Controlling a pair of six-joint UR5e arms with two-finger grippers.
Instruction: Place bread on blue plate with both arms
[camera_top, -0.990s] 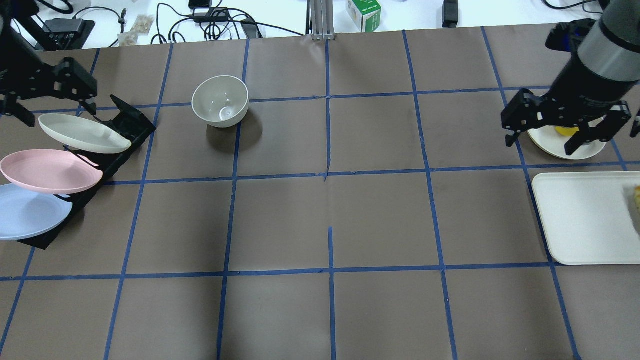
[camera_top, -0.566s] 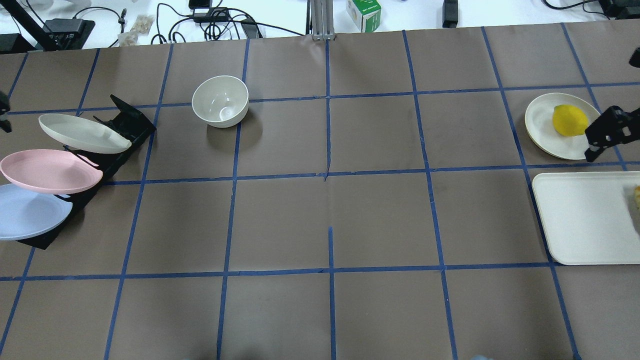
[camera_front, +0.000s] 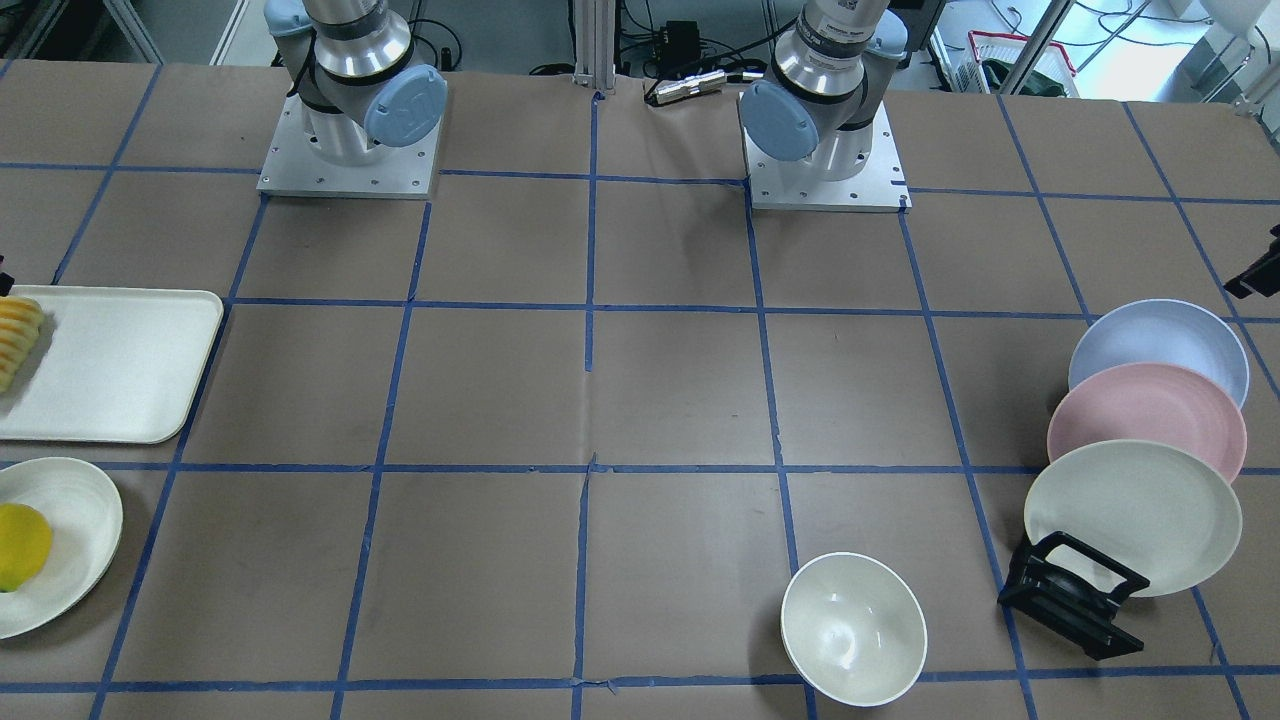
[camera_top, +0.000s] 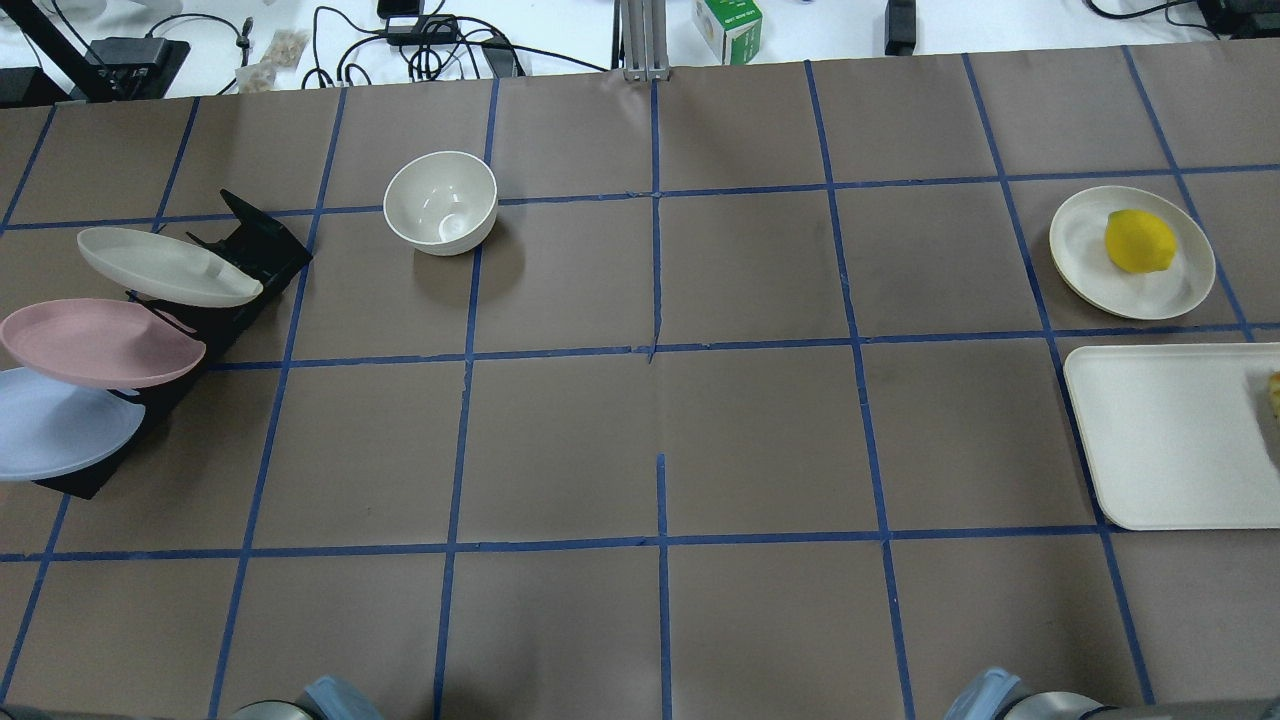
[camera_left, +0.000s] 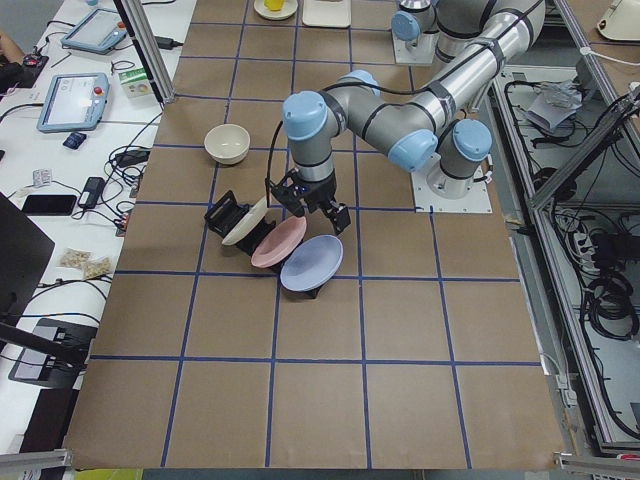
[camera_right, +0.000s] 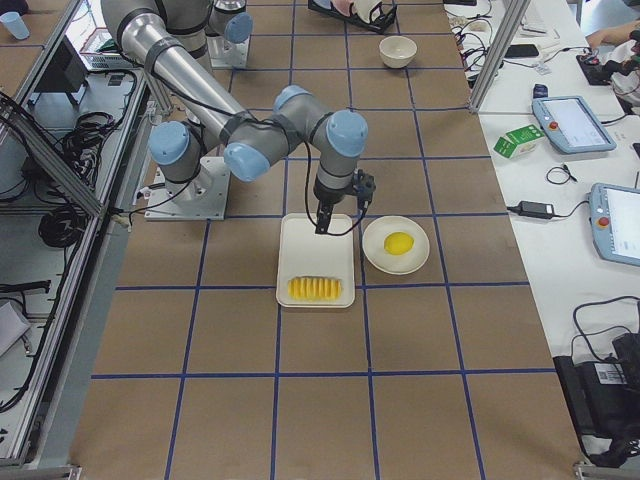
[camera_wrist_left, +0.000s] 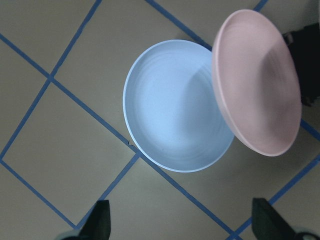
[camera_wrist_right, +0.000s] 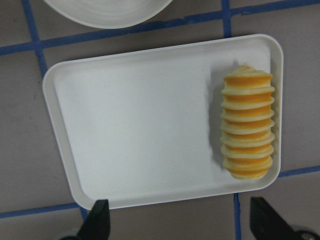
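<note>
The bread (camera_wrist_right: 247, 122), an orange-and-cream ridged loaf, lies along one short end of the white tray (camera_wrist_right: 135, 130), near the table's right end. The overhead view crops it to a sliver at the frame's right edge, and the front-facing view cuts it at the left edge. The right gripper (camera_right: 340, 213) hangs above the tray. Its fingertips (camera_wrist_right: 97, 222) are set wide apart at the bottom corners of the wrist view and touch nothing. The blue plate (camera_wrist_left: 170, 110) stands tilted at the near end of a black rack (camera_front: 1075, 595) at the table's left end. The pink plate (camera_wrist_left: 257, 82) covers part of its rim, and the cream plate (camera_front: 1135, 515) stands beyond that. How the rack grips the blue plate cannot be made out. The left gripper (camera_left: 312, 208) hovers over the plates with its fingertips (camera_wrist_left: 100, 222) likewise spread and empty. In the overhead view neither gripper appears. A white bowl (camera_top: 440, 200) and a yellow fruit (camera_top: 1140, 240) on a small plate (camera_top: 1130, 290) also sit on the table.
</note>
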